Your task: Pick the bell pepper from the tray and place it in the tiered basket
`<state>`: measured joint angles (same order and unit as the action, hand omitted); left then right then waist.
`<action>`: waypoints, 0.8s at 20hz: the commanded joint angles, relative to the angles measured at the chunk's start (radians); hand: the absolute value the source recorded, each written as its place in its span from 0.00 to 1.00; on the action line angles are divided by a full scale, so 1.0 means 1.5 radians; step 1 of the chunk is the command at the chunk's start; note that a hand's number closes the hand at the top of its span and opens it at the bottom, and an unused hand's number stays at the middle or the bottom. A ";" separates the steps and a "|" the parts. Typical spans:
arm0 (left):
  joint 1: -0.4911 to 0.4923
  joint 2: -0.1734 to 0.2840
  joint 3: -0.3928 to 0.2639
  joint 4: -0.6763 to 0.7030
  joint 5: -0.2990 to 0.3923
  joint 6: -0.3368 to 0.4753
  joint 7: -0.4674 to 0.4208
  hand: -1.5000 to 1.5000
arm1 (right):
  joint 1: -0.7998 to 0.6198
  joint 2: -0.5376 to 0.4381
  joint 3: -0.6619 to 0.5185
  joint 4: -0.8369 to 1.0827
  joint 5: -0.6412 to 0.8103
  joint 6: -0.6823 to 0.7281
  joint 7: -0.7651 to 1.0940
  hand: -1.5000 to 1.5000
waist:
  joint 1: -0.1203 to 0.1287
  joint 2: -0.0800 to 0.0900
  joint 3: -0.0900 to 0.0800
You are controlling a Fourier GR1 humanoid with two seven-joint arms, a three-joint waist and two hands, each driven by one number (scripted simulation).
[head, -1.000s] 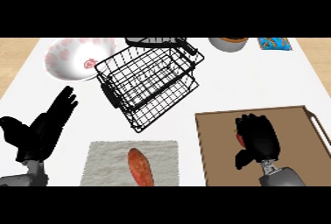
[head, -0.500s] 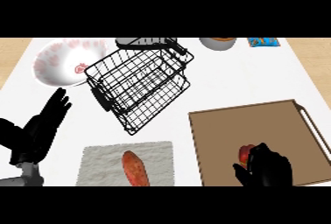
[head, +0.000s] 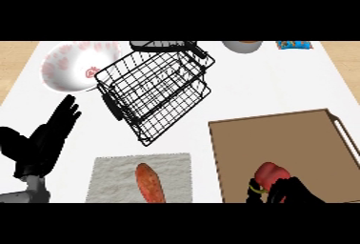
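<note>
Your desk (head: pixel 281 86) carries a black wire tiered basket (head: pixel 158 95) at centre and a brown tray (head: pixel 295 143) on your right. The red bell pepper (head: pixel 271 174) is in your right hand, above the tray; judge it light, smooth, slippery, so hold it round the body. Your right hand (head: pixel 292 193) curls against it; the left hand (head: pixel 45 140) rests open. No writing is legible.

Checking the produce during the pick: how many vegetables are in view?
2. A red bell pepper is held above the brown wooden tray, in the right hand. An orange sweet potato lies on the grey cloth. The bowls could hide more.
</note>
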<state>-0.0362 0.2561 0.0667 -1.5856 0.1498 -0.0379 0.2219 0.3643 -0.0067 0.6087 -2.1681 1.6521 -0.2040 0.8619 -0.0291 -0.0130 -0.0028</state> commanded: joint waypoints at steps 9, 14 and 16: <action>-0.046 -0.043 -0.045 0.010 -0.036 0.023 0.012 0.50 | -0.223 0.001 0.222 -0.060 0.060 0.149 0.209 1.00 | 0.026 0.012 0.000; -0.040 -0.018 -0.033 -0.008 -0.019 -0.007 0.023 0.50 | -0.309 0.000 0.182 -0.036 -0.002 0.171 0.228 1.00 | 0.045 0.014 0.000; -0.043 -0.029 -0.037 -0.008 -0.025 0.008 0.026 0.50 | -0.349 0.000 0.197 0.003 -0.006 0.160 0.262 1.00 | 0.049 0.013 -0.001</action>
<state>-0.0841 0.2213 0.0188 -1.5892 0.1180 -0.0380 0.2409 -0.0142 -0.1360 0.8617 -2.2275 1.6837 -0.0144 1.0768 0.0323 0.0061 -0.0032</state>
